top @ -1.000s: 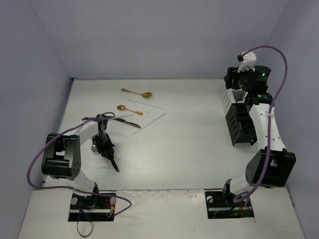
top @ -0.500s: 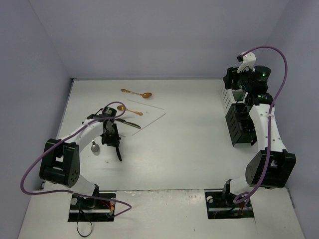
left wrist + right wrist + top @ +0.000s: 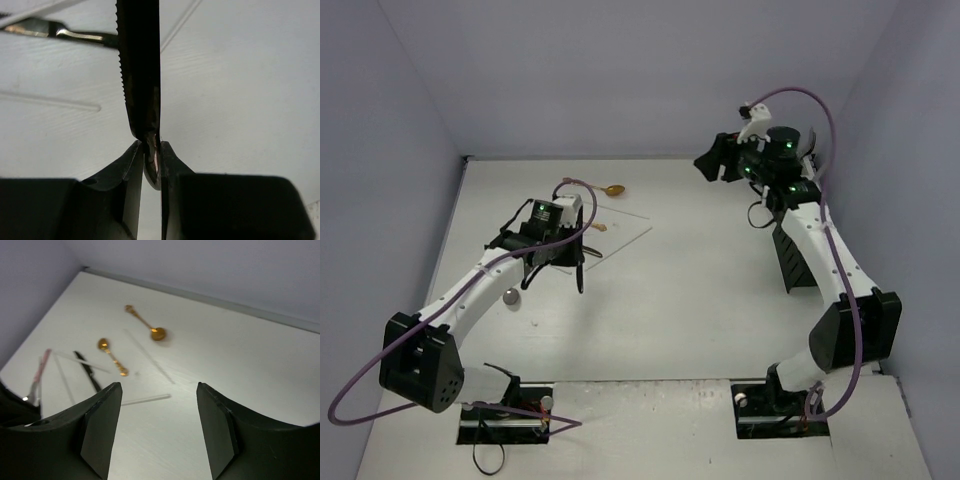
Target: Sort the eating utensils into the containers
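My left gripper [image 3: 565, 248] is shut on a black serrated knife [image 3: 579, 275], which is held blade-up above the table; the left wrist view shows its handle end pinched between the fingers [image 3: 149, 146] and the blade [image 3: 140, 75] running away from them. My right gripper [image 3: 712, 165] is open and empty, raised over the far table, its fingers wide apart [image 3: 160, 430]. Two gold spoons [image 3: 150, 327] [image 3: 112, 357], a second black knife [image 3: 87, 370], pale chopsticks [image 3: 145, 400] and a pink-handled spoon [image 3: 40, 372] lie on the table. The black container [image 3: 800, 255] stands at right; the white one is hidden.
A silver spoon bowl [image 3: 510, 296] lies left of the held knife. Chopsticks [image 3: 620, 240] lie near the far gold spoon [image 3: 613, 187]. Purple cables loop over both arms. Walls close in the table at the back and on both sides.
My left arm has lifted the black knife and carried it up and to the right. My right arm has swung left, away from the containers, with its gripper open.
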### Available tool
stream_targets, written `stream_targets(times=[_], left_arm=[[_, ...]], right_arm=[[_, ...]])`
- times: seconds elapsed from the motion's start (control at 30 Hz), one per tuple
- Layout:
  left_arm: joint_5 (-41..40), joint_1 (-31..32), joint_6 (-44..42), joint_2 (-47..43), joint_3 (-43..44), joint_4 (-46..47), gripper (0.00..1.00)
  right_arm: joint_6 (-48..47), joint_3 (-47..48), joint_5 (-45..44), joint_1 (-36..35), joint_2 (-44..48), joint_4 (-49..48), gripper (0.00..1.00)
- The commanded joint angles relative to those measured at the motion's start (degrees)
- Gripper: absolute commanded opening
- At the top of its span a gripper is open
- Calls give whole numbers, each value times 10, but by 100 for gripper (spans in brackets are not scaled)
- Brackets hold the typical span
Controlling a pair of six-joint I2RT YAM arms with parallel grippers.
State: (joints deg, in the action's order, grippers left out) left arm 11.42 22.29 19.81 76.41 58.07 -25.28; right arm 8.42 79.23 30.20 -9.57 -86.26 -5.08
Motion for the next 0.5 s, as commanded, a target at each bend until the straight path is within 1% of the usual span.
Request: stream_targets(times=[0.0, 0.07, 0.2, 0.3, 0.47], left_arm=[[55, 19, -39, -39, 40, 90, 0], [72, 23, -37, -39, 48, 99, 0], [83, 38, -31, -37, 62, 105, 0], [85, 45, -22, -29, 77, 107, 0], [88, 52, -14, -16, 93, 109, 0]], right_arm=[[126, 49, 4, -53, -33, -35, 61], [158, 54, -7, -68, -52, -36, 65], [188, 56, -22, -111, -80, -37, 80], [191, 59, -23, -136, -88, -37, 81], [174, 65, -11, -176, -99, -37, 77]])
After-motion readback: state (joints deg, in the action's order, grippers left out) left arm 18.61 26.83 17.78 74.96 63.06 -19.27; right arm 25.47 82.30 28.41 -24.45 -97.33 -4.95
